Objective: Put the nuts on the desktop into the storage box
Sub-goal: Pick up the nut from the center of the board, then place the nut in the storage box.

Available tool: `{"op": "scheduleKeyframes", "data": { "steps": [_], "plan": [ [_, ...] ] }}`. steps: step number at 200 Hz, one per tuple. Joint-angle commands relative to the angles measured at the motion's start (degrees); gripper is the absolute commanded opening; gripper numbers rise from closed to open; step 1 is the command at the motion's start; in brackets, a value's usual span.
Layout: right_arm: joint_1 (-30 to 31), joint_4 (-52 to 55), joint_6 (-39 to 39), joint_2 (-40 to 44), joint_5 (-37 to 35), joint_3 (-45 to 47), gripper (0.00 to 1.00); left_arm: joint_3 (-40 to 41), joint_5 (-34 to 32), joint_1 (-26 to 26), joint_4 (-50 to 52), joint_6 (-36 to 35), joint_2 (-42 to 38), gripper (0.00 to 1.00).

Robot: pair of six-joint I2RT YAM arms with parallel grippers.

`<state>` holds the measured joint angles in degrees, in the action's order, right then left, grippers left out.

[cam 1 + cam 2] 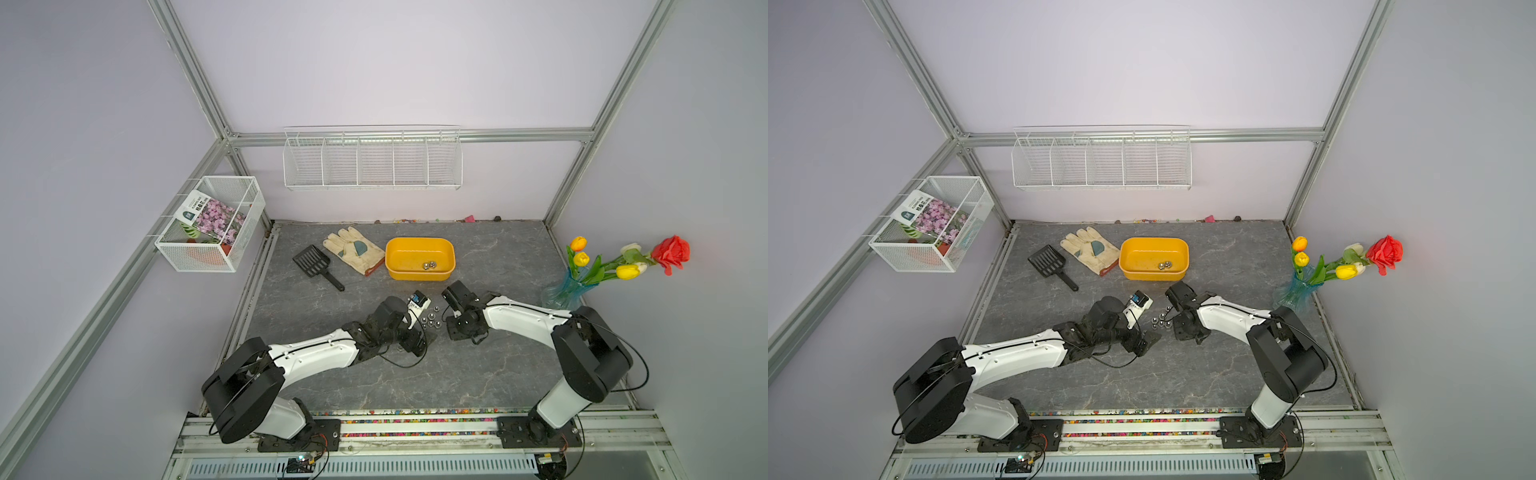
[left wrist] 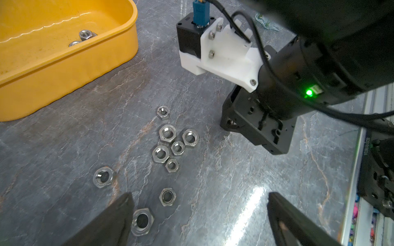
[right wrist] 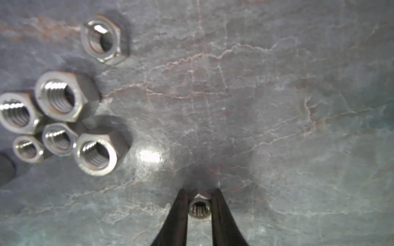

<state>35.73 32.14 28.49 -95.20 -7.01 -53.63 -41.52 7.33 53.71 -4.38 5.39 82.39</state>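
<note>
Several silver nuts (image 2: 168,133) lie clustered on the dark marbled desktop (image 1: 415,374), between my two arms in both top views (image 1: 430,318) (image 1: 1160,322). My right gripper (image 3: 199,207) is shut on one small nut (image 3: 199,209), both fingers pressed against its sides, low at the desktop beside the cluster (image 3: 61,97). My left gripper (image 2: 199,198) is open wide with two nuts on the desktop between its fingers. One nut (image 2: 142,221) lies right next to one finger and another nut (image 2: 167,197) just inside. The yellow storage box (image 1: 419,245) stands beyond, holding two nuts (image 1: 429,265).
A work glove (image 1: 353,249) and a black scoop (image 1: 316,264) lie left of the box. A blue vase of flowers (image 1: 569,291) stands at the right edge. A wire basket (image 1: 210,228) and a wire rack (image 1: 372,162) hang on the walls. Coloured beads (image 1: 415,419) line the front rail.
</note>
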Motion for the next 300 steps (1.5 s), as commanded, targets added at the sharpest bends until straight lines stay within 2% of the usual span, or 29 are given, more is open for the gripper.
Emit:
{"op": "scheduleKeyframes", "data": {
  "steps": [1, 58, 117, 153, 189, 235, 300],
  "plan": [
    [0.5, 1.1, 0.6, -0.9, -0.9, 1.2, 0.17, 0.6, -0.5, 0.3, -0.1, 0.4, 0.2, 1.00],
    [0.4, 3.0, -0.6, 0.1, -2.3, -2.5, 0.16, 0.8, -1.8, 0.3, -1.2, 0.0, -0.6, 1.00],
    [-2.1, 6.3, -4.5, -1.0, -1.4, -12.6, 0.15, 1.2, -2.8, 0.3, -5.4, -2.6, -1.5, 1.00],
    [-4.3, 7.9, -7.4, -4.5, 0.4, -20.8, 0.15, 0.7, -5.8, 0.1, -7.7, -5.1, -0.7, 1.00],
    [-6.9, 9.7, -9.8, -10.9, 2.3, -32.4, 0.15, -1.5, -5.6, -1.0, -9.7, -7.5, 1.9, 1.00],
    [-9.2, 12.8, -11.8, -22.1, 4.1, -48.5, 0.15, -3.5, -1.1, -6.8, -13.1, -7.9, 4.5, 1.00],
    [-10.5, 18.2, -12.8, -40.5, 3.7, -70.1, 0.15, -6.9, -1.3, -9.5, -15.7, -11.0, 9.4, 1.00]
  ]
}}
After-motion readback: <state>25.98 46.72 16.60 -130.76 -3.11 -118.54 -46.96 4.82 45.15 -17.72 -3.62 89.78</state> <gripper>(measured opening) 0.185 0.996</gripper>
